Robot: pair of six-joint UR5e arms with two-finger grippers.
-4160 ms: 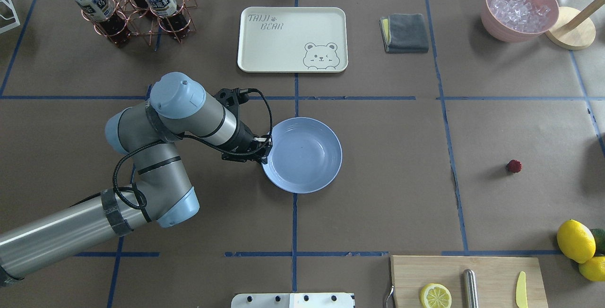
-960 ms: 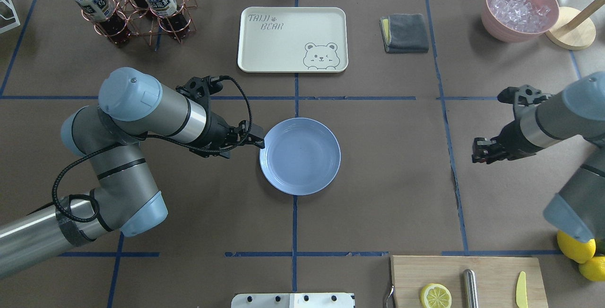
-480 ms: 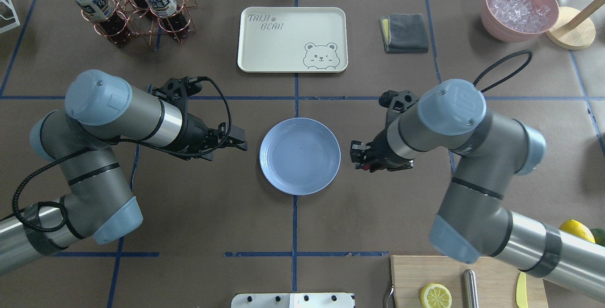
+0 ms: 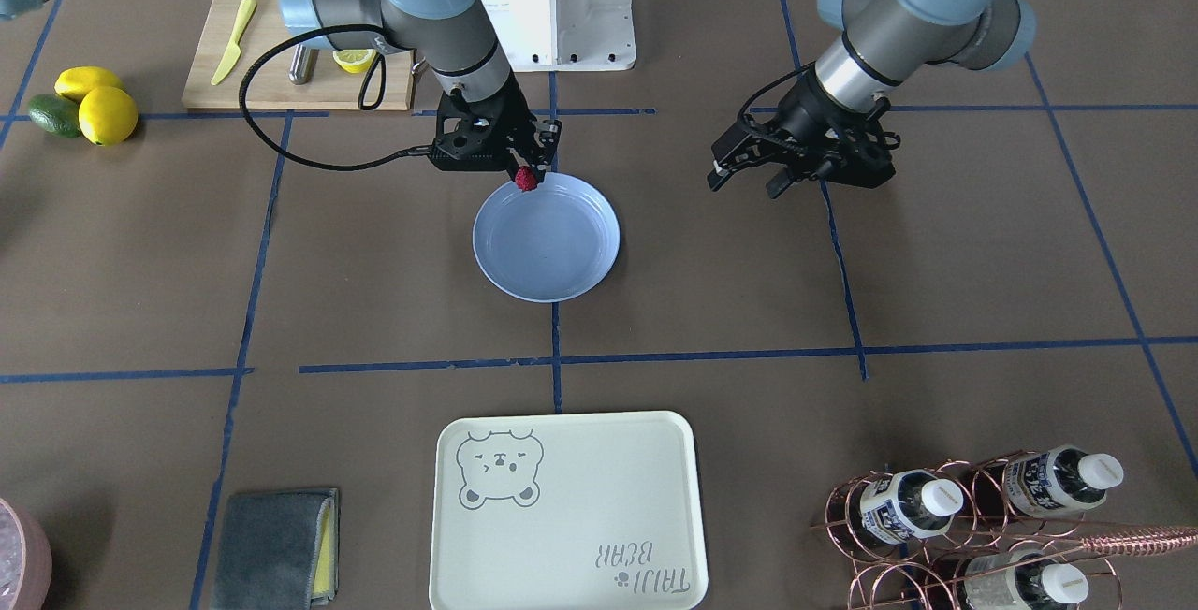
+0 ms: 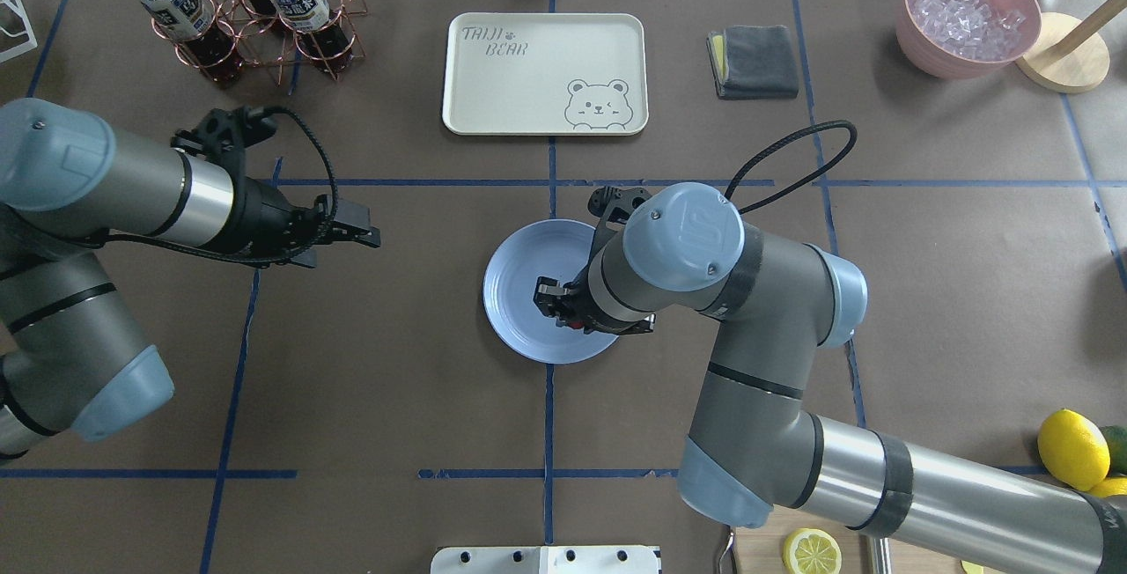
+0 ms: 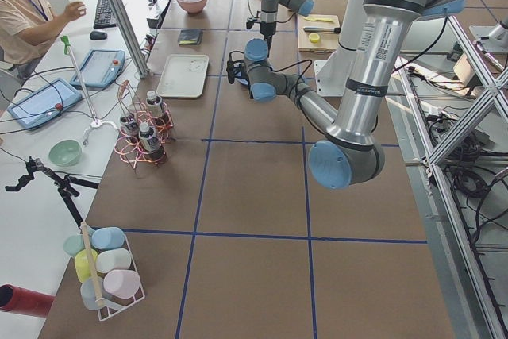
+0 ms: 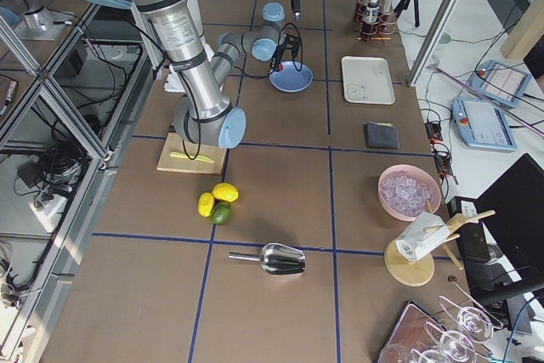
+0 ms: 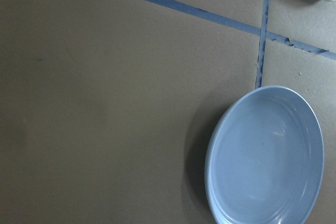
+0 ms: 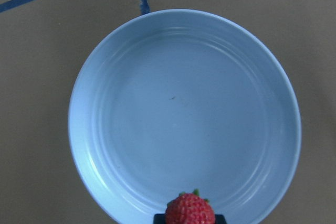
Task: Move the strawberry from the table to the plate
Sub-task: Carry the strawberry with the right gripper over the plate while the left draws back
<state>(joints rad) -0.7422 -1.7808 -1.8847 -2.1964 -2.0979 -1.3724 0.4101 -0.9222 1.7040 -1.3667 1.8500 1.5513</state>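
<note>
The strawberry (image 4: 526, 180) is small, red and bumpy, and my right gripper (image 4: 526, 170) is shut on it. It hangs just above the near-robot side of the light blue plate (image 4: 547, 250). In the right wrist view the strawberry (image 9: 190, 209) sits at the bottom edge, over the plate (image 9: 184, 103), which holds nothing. From overhead, the right gripper (image 5: 556, 305) covers the plate's (image 5: 515, 288) right half. My left gripper (image 5: 368, 235) is open and holds nothing, a good way left of the plate on the brown table (image 5: 396, 380). The left wrist view shows the plate (image 8: 268, 156) at lower right.
A cream bear tray (image 5: 546, 72) lies behind the plate. The bottle rack (image 5: 242, 11) stands at the back left, with a grey cloth (image 5: 755, 61) and a pink ice bowl (image 5: 968, 15) at the back right. Lemons (image 5: 1072, 449) and a cutting board (image 4: 299, 49) sit near the robot's right.
My right arm came in from the right and carried the strawberry from the table to above the plate. My left gripper let go of the plate's rim and drew back to the left.
</note>
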